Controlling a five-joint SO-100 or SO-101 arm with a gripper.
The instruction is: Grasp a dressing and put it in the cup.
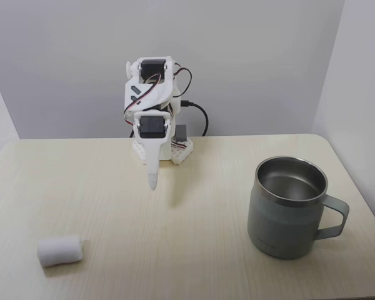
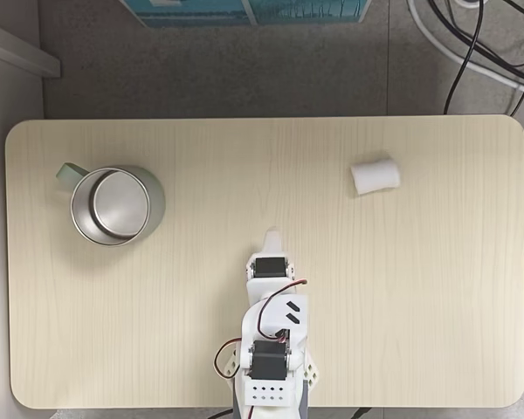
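1. Step: not begun yet. Gripper (image 1: 152,181) folded near arm base, tip down, holding nothing; looks closed.
2. Dressing (image 1: 60,250) lying on tabletop (image 1: 194,250), well apart from cup (image 1: 290,207), arm between them.
3. Next, prob.: swing toward dressing, open, lower over it.
4. Pale wood-grain tabletop; grey walls behind; cables (image 2: 472,44) on floor.

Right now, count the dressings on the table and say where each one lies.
1. The dressing lies on its side near the front left corner of the table in a fixed view, far from the cup, untouched. The cup's inside looks empty.
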